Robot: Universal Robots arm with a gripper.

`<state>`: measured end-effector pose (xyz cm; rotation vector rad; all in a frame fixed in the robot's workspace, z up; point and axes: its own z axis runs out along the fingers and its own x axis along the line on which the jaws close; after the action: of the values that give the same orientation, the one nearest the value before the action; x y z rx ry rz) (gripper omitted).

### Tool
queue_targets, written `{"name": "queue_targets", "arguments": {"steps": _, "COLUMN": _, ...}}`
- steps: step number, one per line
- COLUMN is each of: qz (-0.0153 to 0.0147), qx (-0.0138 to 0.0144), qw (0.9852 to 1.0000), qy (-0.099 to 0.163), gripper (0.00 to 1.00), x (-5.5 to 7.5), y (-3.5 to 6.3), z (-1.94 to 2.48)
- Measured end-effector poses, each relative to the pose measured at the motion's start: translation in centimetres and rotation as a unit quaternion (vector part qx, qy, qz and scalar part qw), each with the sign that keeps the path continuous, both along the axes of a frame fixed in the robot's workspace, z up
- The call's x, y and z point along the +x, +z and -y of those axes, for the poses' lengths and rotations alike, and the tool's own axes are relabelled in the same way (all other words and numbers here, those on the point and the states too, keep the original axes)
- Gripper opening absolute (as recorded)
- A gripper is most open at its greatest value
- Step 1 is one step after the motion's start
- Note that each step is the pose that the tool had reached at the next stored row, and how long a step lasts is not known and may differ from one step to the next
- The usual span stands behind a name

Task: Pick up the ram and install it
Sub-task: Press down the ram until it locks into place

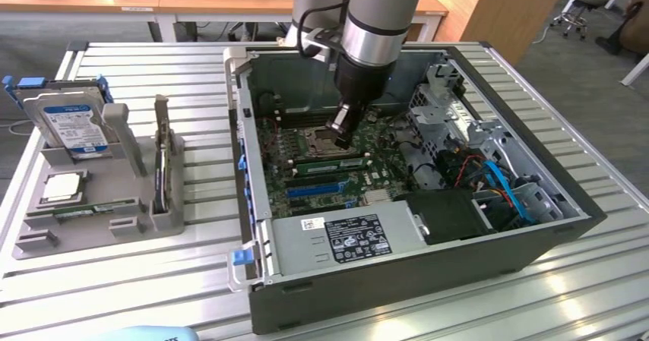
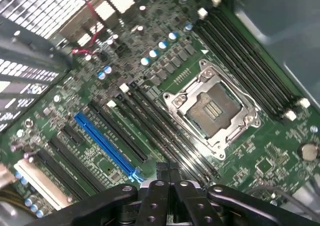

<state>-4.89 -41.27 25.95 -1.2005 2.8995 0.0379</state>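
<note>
Though the work here is about the long, narrow green circuit-board ram stick [image 1: 93, 209], in the exterior view it lies flat in the moulded grey plastic tray [image 1: 132, 227] on the exterior view's left. That puts it well apart from the arm. A square silver processor chip [image 1: 63, 187] sits just behind it, and a silver hard drive with a blue label [image 1: 71, 124] stands upright at the tray's far end. The tray rests on a slatted silver metal table [image 1: 568, 295], beside an open dark grey computer case [image 1: 406, 280].

The arm reaches down into the case, and its black gripper [image 1: 343, 137] hangs low over the green motherboard, by the edge of the square silver processor socket [image 1: 316, 137]. Just beside the tip, a paler green strip [image 1: 327, 164] lies along the memory slots. I cannot tell whether that is another stick or part of the board.

In the wrist view, the gripper [image 2: 167, 168] has its fingers pressed together with nothing visible between them. Its tip is poised over the long black memory slots [image 2: 165, 131], though whether it touches them is not clear. These slots run between the open, empty processor socket [image 2: 212, 108] and a bright blue expansion slot [image 2: 105, 141].
</note>
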Motion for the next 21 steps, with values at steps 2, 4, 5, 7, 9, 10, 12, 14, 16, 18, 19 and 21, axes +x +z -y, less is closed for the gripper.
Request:
{"name": "queue_targets", "arguments": {"steps": 2, "qz": 0.0, "qx": 0.0, "qw": 0.9999, "qy": -0.016, "gripper": 0.1, "x": 0.0, "y": -0.01, "z": 0.0}}
{"name": "queue_targets", "arguments": {"steps": 4, "qz": 0.0, "qx": 0.0, "qw": 0.9995, "qy": -0.031, "gripper": 0.1, "x": 0.0, "y": -0.02, "z": 0.0}}
{"name": "queue_targets", "arguments": {"steps": 5, "qz": 0.0, "qx": 0.0, "qw": 0.9992, "qy": -0.039, "gripper": 0.1, "x": 0.0, "y": -0.03, "z": 0.0}}
{"name": "queue_targets", "arguments": {"steps": 7, "qz": 0.0, "qx": 0.0, "qw": 0.9985, "qy": -0.054, "gripper": 0.1, "x": 0.0, "y": -0.04, "z": 0.0}}
{"name": "queue_targets", "arguments": {"steps": 9, "qz": 0.0, "qx": 0.0, "qw": 0.9976, "qy": -0.069, "gripper": 0.1, "x": 0.0, "y": -0.05, "z": 0.0}}
{"name": "queue_targets", "arguments": {"steps": 10, "qz": 0.0, "qx": 0.0, "qw": 0.997, "qy": -0.077, "gripper": 0.1, "x": 0.0, "y": -0.06, "z": 0.0}}
{"name": "queue_targets", "arguments": {"steps": 12, "qz": 0.0, "qx": 0.0, "qw": 0.9957, "qy": -0.093, "gripper": 0.1, "x": 0.0, "y": -0.07, "z": 0.0}}
{"name": "queue_targets", "arguments": {"steps": 14, "qz": 0.0, "qx": 0.0, "qw": 0.9942, "qy": -0.108, "gripper": 0.1, "x": 0.0, "y": -0.08, "z": 0.0}}
{"name": "queue_targets", "arguments": {"steps": 16, "qz": 0.0, "qx": 0.0, "qw": 0.9925, "qy": -0.122, "gripper": 0.1, "x": 0.0, "y": -0.09, "z": 0.0}}
{"name": "queue_targets", "arguments": {"steps": 18, "qz": 0.0, "qx": 0.0, "qw": 0.9906, "qy": -0.137, "gripper": 0.1, "x": 0.0, "y": -0.1, "z": 0.0}}
{"name": "queue_targets", "arguments": {"steps": 19, "qz": 0.0, "qx": -0.0001, "qw": 0.9896, "qy": -0.144, "gripper": 0.1, "x": 0.0, "y": -0.1, "z": 0.0}}
{"name": "queue_targets", "arguments": {"steps": 21, "qz": 0.0001, "qx": -0.0001, "qw": 0.9874, "qy": -0.158, "gripper": 0.1, "x": 0.0, "y": -0.11, "z": 0.0}}
